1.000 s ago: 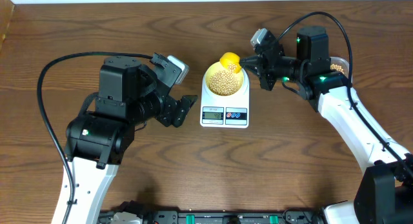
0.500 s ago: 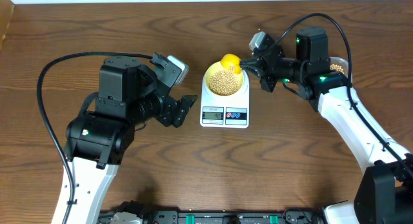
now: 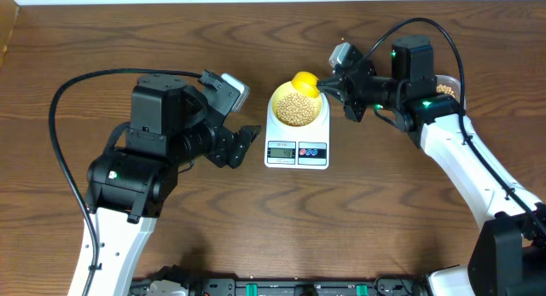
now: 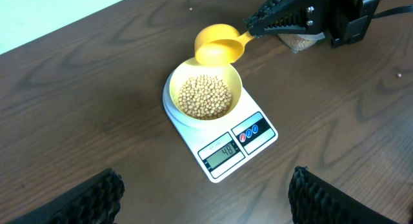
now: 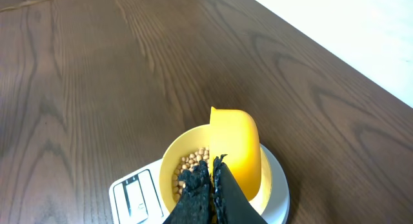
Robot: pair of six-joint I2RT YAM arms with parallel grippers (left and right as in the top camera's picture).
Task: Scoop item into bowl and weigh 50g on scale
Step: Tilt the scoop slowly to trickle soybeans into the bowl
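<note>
Bowl (image 4: 169, 88) of beans (image 4: 205, 97) sits on scale (image 4: 258, 137), mid-table. Right gripper (image 4: 248, 24) is clamped on the scoop (image 4: 218, 44) handle, scoop tipped at bowl's far rim. Left gripper (image 3: 249, 135) is wide open, empty, left of scale. Table (image 3: 358, 228) has room in front.

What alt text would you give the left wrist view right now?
A yellow bowl of beans sits on the white scale, whose display seems to read 48. The right gripper holds a yellow scoop tipped over the bowl's far rim.

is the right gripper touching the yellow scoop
Touching. The left wrist view shows the right gripper with its fingers closed on the handle of the yellow scoop, with no gap between them.
</note>
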